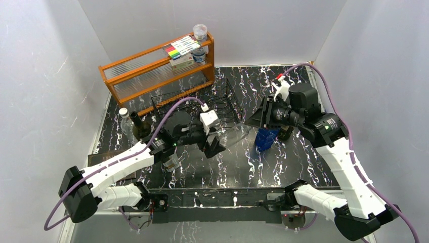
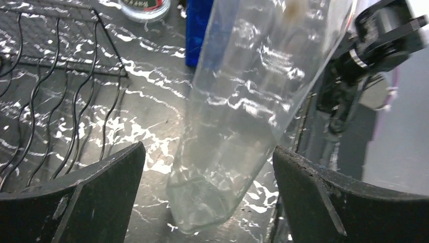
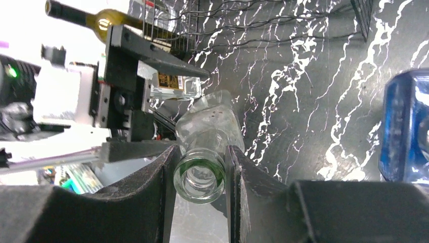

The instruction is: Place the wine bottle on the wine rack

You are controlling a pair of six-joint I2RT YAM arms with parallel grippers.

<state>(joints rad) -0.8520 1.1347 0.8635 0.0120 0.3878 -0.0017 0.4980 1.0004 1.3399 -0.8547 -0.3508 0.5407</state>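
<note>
Right gripper clamps bottle neck, rack near

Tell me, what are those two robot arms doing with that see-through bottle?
The right gripper is pinched shut on the neck of a clear glass bottle, holding it tilted over the black marbled table. The left gripper is open, with a finger on either side of the bottle's bottom end, not squeezing it. The black wire wine rack sits just behind, and the bottle is not on it yet.
</note>
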